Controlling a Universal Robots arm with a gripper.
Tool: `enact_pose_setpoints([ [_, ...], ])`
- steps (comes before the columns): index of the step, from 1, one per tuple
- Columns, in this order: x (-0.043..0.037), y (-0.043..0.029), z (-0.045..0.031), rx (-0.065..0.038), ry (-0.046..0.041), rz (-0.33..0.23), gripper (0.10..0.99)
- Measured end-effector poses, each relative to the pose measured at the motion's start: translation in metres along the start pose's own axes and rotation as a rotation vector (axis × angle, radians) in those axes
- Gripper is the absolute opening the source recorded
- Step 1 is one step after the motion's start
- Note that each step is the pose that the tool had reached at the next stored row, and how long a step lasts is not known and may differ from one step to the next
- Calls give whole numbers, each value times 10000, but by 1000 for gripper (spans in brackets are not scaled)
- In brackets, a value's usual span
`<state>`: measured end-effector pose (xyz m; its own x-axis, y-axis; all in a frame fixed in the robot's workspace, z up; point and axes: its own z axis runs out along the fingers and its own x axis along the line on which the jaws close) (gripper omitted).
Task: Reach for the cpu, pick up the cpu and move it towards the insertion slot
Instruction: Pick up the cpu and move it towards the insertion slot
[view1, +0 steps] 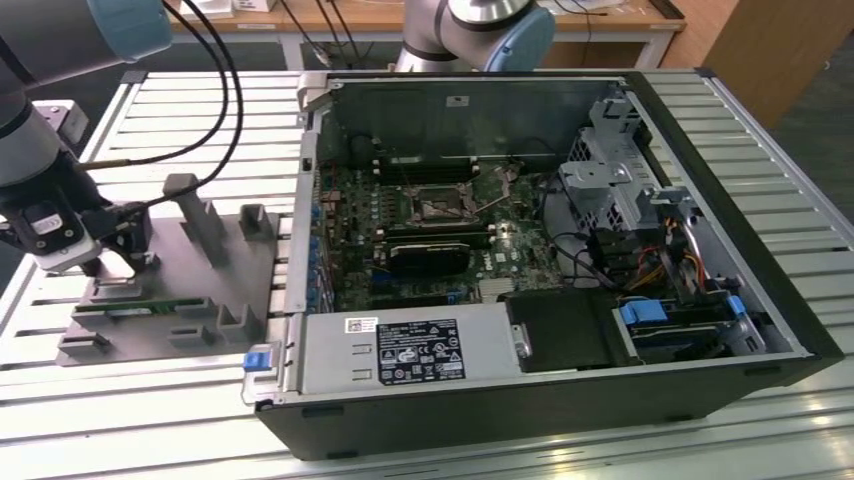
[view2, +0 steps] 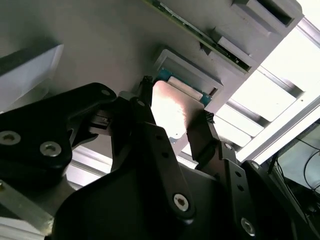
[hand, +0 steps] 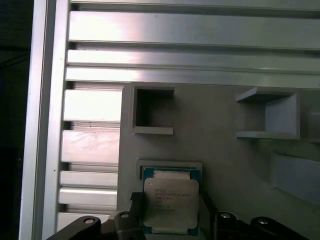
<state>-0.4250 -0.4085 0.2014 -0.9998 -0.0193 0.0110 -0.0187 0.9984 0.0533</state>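
The cpu (hand: 170, 204) is a silvery square chip with a teal rim, lying over a recess of the grey tray (hand: 225, 150). In the second wrist view the cpu (view2: 172, 107) glints between two black fingers (view2: 199, 134) that press on its opposite edges. My gripper (hand: 170, 201) is shut on it, just above the recess. In the exterior view the gripper (view1: 114, 268) is low over the tray (view1: 174, 330) at the exterior view's left. The insertion slot (view1: 438, 205) is a dark square socket with a metal frame on the motherboard, far from the gripper.
The open computer case (view1: 561, 400) fills the middle and right, with a black card (view1: 434, 255), a power supply (view1: 400, 352) and drive cage (view1: 607, 185). Grey upright blocks (view1: 198, 222) stand on the tray. A memory stick (view1: 134, 307) lies near the gripper. Slatted aluminium table (view1: 187, 130) all around.
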Motion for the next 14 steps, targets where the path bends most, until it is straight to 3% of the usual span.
enact_pose_setpoints([
  [14, 3, -2, -53, -2, -19, -8, 529],
])
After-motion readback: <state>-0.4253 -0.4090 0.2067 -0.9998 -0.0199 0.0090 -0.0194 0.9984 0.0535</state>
